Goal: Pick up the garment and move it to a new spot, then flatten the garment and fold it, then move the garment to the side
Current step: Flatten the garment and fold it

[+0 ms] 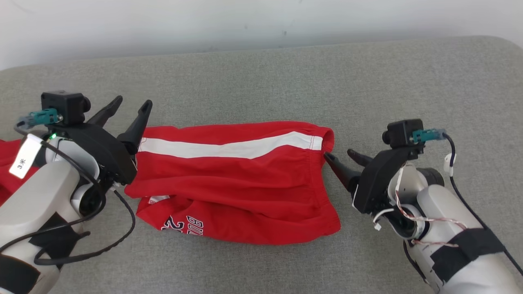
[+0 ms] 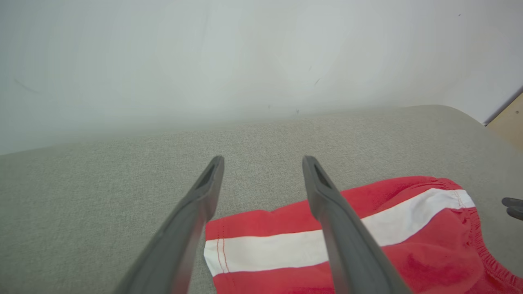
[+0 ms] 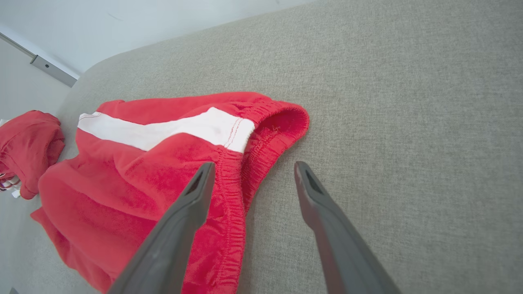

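A grey fabric-covered worktop (image 1: pixel 261 69) runs the full width of the head view, with its far edge against a white wall and a rounded corner at far right. A broad bare band lies between the garment and that far edge. More bare cloth lies to the right, past the right arm, and in front of the garment.

There are two red items. The task's garment (image 1: pixel 245 192), a pair of red shorts with one white stripe (image 1: pixel 229 148) along the side, lies stretched left to right across the middle of the worktop. Its elastic waistband is at the right end and its leg hems at the left. White lettering on the lower left leg reads sideways as "BU", with a "2" to its left; the rest is folded out of sight. A second red garment (image 1: pixel 8 163) lies bunched at the left edge, behind the left arm.

Two pincers are in view, both spread wide with nothing held. The left pincer (image 1: pixel 133 100) is raised over the hem end, and its right finger crosses the stripe in its wrist view. The right pincer (image 1: pixel 338 153) sits at the waistband, with one fingertip at the band's edge and the other over bare worktop.

One white tag (image 1: pixel 25 157) on the left arm's cable reads "3" and a star-like mark.
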`<state>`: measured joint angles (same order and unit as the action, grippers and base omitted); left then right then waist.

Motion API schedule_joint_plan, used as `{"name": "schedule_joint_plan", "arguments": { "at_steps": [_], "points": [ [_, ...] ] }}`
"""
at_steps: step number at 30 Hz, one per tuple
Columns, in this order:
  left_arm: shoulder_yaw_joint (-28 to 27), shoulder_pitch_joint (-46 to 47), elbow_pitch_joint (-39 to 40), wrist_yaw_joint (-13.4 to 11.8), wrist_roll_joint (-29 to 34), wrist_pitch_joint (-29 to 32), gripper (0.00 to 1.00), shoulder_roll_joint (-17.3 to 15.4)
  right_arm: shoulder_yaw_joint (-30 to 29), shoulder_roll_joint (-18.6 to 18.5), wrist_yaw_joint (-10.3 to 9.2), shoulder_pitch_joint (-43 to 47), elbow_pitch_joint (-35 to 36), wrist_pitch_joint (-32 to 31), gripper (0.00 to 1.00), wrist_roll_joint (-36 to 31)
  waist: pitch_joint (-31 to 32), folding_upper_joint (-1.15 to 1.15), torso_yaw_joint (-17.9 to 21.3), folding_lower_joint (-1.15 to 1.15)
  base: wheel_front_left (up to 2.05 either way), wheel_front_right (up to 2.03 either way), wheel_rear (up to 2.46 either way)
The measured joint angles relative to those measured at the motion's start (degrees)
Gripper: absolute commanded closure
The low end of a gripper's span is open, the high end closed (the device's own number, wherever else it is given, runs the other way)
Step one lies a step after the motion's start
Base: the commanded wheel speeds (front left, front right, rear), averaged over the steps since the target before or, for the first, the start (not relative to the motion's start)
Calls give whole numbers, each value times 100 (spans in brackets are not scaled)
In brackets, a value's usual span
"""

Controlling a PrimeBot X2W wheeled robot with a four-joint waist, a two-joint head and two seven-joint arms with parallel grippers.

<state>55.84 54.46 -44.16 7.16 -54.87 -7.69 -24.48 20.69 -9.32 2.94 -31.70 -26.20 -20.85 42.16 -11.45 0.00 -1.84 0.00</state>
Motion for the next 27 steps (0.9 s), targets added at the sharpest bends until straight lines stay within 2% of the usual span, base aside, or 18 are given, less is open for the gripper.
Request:
{"name": "schedule_joint_plan", "arguments": {
  "at_steps": [5,10,18,27],
  "points": [
    [-253,37,-90,0,-417,1,0,12,125,102,-25,-396,-330,-144,0,-59,-18,0,-61,0,0,0,0],
    [-137,150,-121,0,-492,381,0,-19,243,230,-51,-776,-572,-310,0,-110,-64,0,-74,0,0,0,0],
    [269,348,-149,0,-690,1224,0,-67,415,326,-127,-1285,-1139,-591,0,-179,-240,0,-82,0,0,0,0],
    [467,389,-634,0,-875,2288,0,-120,604,459,-194,-1766,-1705,-851,0,-205,-407,0,-5,0,0,0,0]
  ]
}}
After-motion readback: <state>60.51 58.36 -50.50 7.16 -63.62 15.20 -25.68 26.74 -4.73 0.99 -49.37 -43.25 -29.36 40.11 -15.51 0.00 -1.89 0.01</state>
